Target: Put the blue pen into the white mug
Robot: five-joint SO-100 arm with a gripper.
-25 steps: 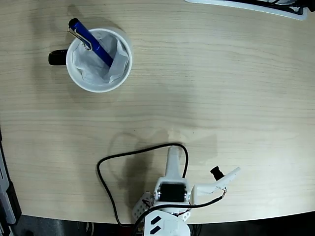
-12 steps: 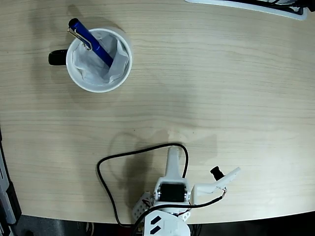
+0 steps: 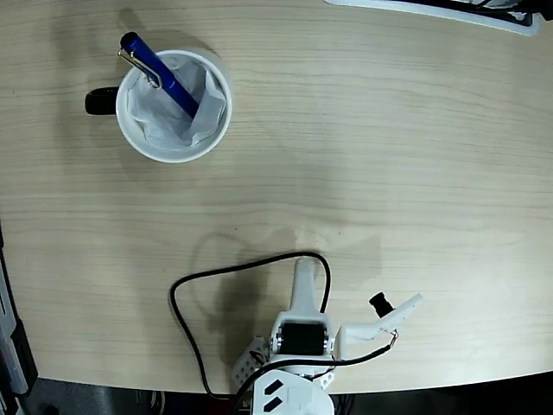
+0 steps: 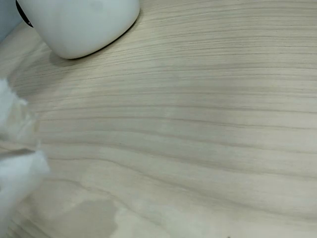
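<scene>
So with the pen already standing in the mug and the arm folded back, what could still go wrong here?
1. The slim deep-blue pen leans on the round white ceramic mug's rim, clip end overhanging; a bump might tip it out.
2. It rests on crumpled white paper lining, which may shift.
3. The looping black cable hangs above the wooden table and could snag the arm.

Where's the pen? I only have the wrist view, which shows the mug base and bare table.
Observer: In the mug. The pen stands tip down in the paper lining.
Operator: Fully inside?
Observer: No. Its clip end leans out over the rim, at the upper left in the fixed view.
Operator: Where's the tool?
Observer: The tool is folded back by the base at the bottom edge, far from the mug. It's shut.
</scene>
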